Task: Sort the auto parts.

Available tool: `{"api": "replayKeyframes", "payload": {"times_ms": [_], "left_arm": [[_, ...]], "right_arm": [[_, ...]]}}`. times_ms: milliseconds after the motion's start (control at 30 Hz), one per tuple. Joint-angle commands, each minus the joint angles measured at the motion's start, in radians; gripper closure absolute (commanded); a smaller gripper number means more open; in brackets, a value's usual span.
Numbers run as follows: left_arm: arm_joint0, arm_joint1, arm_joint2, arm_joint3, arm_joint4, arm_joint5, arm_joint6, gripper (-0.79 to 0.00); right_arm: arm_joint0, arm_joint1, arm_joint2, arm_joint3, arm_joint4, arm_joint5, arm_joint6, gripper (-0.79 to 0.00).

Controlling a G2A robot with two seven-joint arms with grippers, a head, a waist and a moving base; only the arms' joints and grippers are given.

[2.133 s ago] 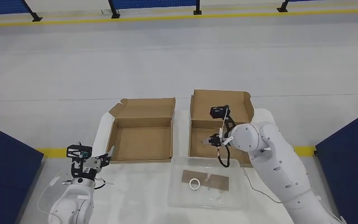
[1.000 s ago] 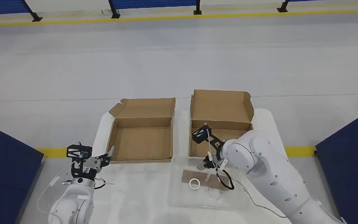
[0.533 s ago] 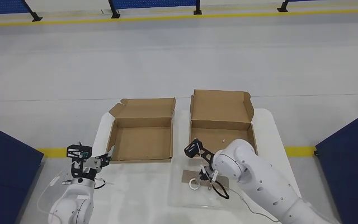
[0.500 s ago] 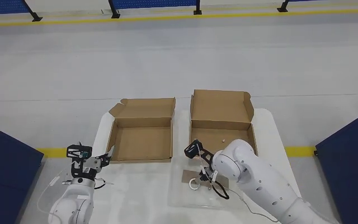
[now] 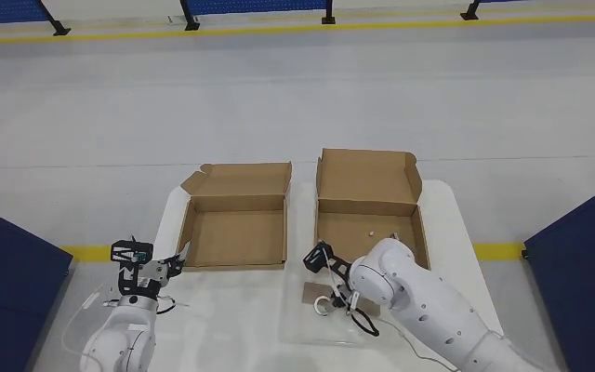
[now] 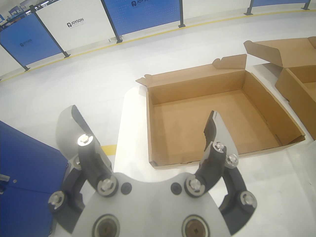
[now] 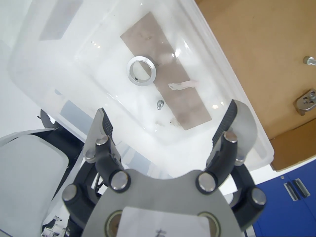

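Lying in one clear bin (image 7: 49,57): one ring (image 7: 143,82), one bolt (image 7: 160,104).

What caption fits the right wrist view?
Open right tool above a clear bin holding a metal ring and a small bolt.

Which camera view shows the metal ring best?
The right wrist view: the metal ring lies whole in the clear bin. The top view shows it tiny; the left wrist view faces a cardboard box.

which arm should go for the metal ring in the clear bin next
Right. The right gripper hangs open directly over the clear plastic bin, with the silver metal ring just below it. The left gripper, also open, sits away beside the brown cardboard box.
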Motion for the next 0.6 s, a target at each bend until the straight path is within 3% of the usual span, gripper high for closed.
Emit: {"api": "replayKeyframes", "payload": {"times_ms": [0,567], "left_arm": [[0.000,0.000,0.000,0.000,0.000,0.000,0.000,-0.785],[0.000,0.000,0.000,0.000,0.000,0.000,0.000,-0.785]], "right_arm": [[0.003,-0.003,-0.010,0.011,-0.006,0.002,0.007,-0.785],[0.035,-0.027,-0.093,0.098,-0.043,0.029,0.023,-0.785]]}}
